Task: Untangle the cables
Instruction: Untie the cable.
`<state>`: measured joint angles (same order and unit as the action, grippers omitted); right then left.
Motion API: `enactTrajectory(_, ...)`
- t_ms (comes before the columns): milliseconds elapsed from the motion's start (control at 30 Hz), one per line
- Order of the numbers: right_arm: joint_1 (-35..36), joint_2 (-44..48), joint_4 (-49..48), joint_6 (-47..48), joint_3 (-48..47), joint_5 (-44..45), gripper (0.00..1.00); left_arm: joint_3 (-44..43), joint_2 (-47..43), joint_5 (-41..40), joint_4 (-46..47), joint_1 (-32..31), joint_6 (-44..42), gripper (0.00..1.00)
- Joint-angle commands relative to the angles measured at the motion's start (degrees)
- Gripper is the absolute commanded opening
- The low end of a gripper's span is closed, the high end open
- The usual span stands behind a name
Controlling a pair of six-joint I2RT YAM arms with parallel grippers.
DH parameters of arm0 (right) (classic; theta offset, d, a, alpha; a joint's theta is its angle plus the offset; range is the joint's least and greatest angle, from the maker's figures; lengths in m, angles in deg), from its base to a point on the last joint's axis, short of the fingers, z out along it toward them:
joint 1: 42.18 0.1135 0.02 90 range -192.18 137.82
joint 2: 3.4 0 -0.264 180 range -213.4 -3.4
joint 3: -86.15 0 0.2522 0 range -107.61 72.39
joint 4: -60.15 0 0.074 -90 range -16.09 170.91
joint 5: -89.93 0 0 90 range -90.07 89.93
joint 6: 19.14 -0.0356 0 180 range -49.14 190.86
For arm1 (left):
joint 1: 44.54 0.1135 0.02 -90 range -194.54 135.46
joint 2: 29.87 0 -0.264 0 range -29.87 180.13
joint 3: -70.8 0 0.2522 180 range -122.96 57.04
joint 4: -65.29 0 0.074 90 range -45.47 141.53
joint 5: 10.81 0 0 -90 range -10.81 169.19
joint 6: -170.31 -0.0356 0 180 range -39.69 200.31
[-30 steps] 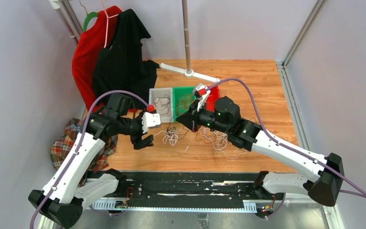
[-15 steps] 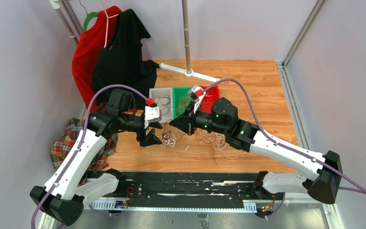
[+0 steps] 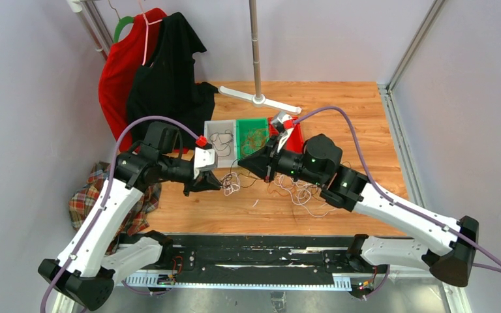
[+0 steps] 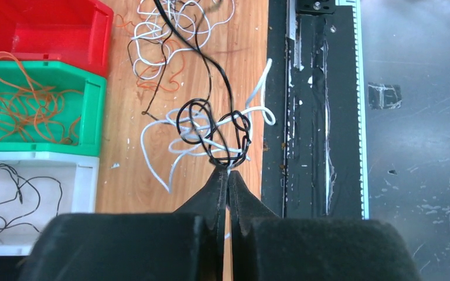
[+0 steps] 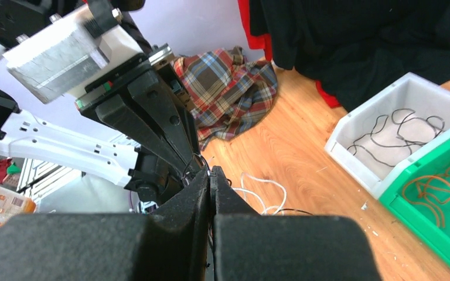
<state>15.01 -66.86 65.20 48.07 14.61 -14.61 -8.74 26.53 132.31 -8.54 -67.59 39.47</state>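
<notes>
Left wrist view shows my left gripper (image 4: 228,171) with its fingers pressed together on a black cable (image 4: 234,157), pinching it where it knots with white strands (image 4: 260,81) at 12 o'clock from my fingertips. That small tangle hangs over the wooden table (image 3: 339,111) in front of the bins. More loose cables (image 3: 303,194) lie at 3 o'clock of it in the top view.

My right gripper (image 5: 210,174) is also pressed together, its tips just beside the left's; whether it pinches a strand I cannot tell.

I judge the step to be teasing one black cable free. Next I'd draw my arms apart slowly, then carry it to the white bin (image 4: 88,175) at 9 o'clock.

No writing is readable.
</notes>
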Motion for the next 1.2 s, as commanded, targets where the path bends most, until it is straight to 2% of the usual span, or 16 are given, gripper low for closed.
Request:
enactTrajectory(0,-1.6,4.3,0.5,2.2,-0.7,3.6,0.01,-2.1,-2.1,-0.7,-5.8,0.1,-3.5,0.01)
enactTrajectory(233,-6.5,10.5,6.2,6.7,0.2,9.7,0.01,-5.0,-4.4,-10.3,-10.3,0.1,-7.6,0.01)
enactTrajectory(433,-14.8,18.1,8.9,7.3,1.2,15.0,0.0,-3.4,-7.6,-19.8,-11.7,0.0,-11.1,0.0)
enactTrajectory(567,-19.7,20.8,10.7,8.6,-1.0,18.6,0.0,-2.1,-9.0,-23.8,-12.3,0.1,-13.5,0.01)
enactTrajectory(700,-20.8,21.7,11.8,11.6,-4.2,23.9,0.0,-0.7,-10.0,-27.8,-13.6,0.0,-17.4,0.01)
enactTrajectory(867,-21.1,22.4,11.4,15.3,-8.6,30.4,0.0,4.2,-11.0,-35.5,-14.7,0.0,-24.5,0.01)
enactTrajectory(1067,-21.2,22.1,11.4,19.6,-14.1,33.8,0.01,13.0,-11.7,-41.1,-13.3,0.0,-29.0,0.01)
enactTrajectory(1167,-21.2,21.5,12.0,22.0,-16.9,36.8,0.01,18.1,-13.0,-48.0,-10.8,0.1,-33.0,0.01)
